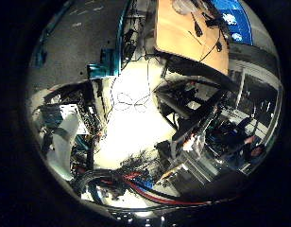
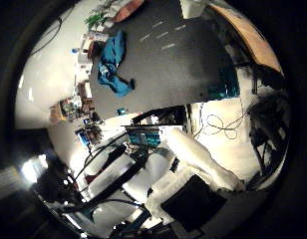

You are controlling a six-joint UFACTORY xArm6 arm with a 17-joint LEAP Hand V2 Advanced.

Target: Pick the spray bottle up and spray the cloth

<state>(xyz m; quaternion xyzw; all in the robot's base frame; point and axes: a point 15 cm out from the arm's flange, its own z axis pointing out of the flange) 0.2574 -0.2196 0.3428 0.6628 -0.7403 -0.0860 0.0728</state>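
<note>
A crumpled blue cloth (image 2: 113, 67) lies on the dark table (image 2: 173, 69), near one of its edges. Right beside the cloth, at that edge, stand small white items (image 2: 88, 47); one may be the spray bottle, but I cannot tell which. My right hand (image 2: 203, 167) is high above the floor, well away from the table and apart from the cloth. A white finger (image 2: 193, 152) reaches out fairly straight, and the hand holds nothing.
More clutter lines the table's edge: a green item (image 2: 93, 20) and a brown one (image 2: 126, 9). A teal clamp (image 1: 105, 66) sits on the table's side. A wooden desk (image 1: 192, 33) and dark frames (image 1: 192, 109) stand over the pale floor (image 1: 131, 118).
</note>
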